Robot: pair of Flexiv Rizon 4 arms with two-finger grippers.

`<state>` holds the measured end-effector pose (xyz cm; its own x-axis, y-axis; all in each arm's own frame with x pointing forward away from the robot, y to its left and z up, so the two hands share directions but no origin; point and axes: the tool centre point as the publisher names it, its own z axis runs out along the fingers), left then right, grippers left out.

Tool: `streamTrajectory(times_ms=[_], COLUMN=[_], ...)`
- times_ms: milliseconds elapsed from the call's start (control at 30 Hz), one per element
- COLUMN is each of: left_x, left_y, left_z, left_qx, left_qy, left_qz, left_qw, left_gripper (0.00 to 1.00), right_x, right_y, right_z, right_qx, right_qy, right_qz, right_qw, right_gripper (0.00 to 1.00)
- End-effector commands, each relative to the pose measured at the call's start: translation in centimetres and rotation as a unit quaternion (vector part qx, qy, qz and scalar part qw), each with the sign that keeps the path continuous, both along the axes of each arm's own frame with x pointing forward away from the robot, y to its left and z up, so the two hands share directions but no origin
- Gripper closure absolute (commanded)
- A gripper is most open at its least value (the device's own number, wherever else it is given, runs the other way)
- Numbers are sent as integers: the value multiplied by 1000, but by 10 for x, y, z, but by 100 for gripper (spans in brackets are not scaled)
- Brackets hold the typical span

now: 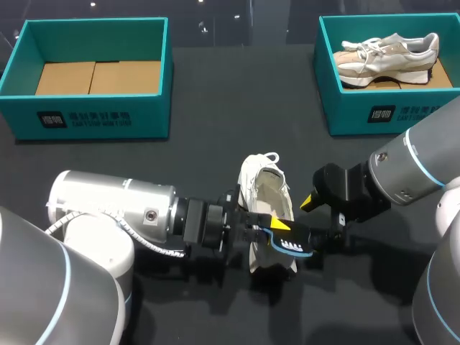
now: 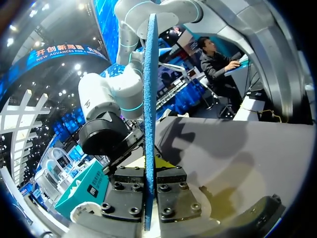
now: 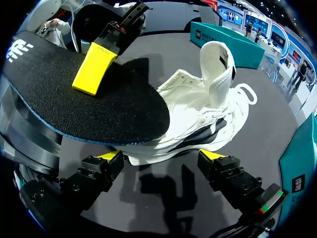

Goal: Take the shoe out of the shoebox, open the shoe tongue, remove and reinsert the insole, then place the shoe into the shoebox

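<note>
The left claw [image 1: 279,228] pinches the dark insole [image 1: 291,248], held over one end of the white shoe [image 1: 264,188]. The shoe stands on the table [image 1: 215,108]. The right claw [image 3: 162,157] is spread, just beside the shoe.

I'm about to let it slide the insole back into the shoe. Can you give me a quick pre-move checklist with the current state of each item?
1. Insole clamped in left gripper: ok, a finger on each face.
2. Insole out of the white shoe: ok, held above its near end.
3. Tongue pulled up, opening exposed: ok.
4. Shoe steadied by right gripper: not ok, it is open, with its fingers apart from the shoe.
5. Insole lined up with the opening: cannot tell.
</note>
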<state>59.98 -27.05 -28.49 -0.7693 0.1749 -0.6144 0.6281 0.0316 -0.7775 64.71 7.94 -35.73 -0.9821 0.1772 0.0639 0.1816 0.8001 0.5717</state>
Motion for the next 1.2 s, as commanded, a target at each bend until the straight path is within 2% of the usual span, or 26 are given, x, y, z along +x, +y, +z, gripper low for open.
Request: streamTrajectory(times_ms=[33, 233, 500, 867, 1200], left_x=[-2, -3, 7, 12, 24], left_y=[4, 5, 7, 6, 7], left_z=[1, 2, -10, -14, -22], left_qx=[-3, -8, -5, -5, -6], left_qy=[-3, -11, -18, -22, -20], left_qz=[-7, -11, -4, -1, 10], left_qw=[1000, 1000, 1000, 1000, 1000], left_gripper=[100, 100, 100, 100, 100], right_x=[-1, -1, -1, -1, -1], right_y=[1, 1, 1, 1, 1], right_z=[0, 0, 0, 0, 0], right_qx=[-2, -2, -2, -2, -2], right_qy=[-1, -1, -1, -1, -1], right_qz=[-1, -1, -1, -1, -1], right_qw=[1000, 1000, 1000, 1000, 1000], right_gripper=[0, 0, 0, 0, 0])
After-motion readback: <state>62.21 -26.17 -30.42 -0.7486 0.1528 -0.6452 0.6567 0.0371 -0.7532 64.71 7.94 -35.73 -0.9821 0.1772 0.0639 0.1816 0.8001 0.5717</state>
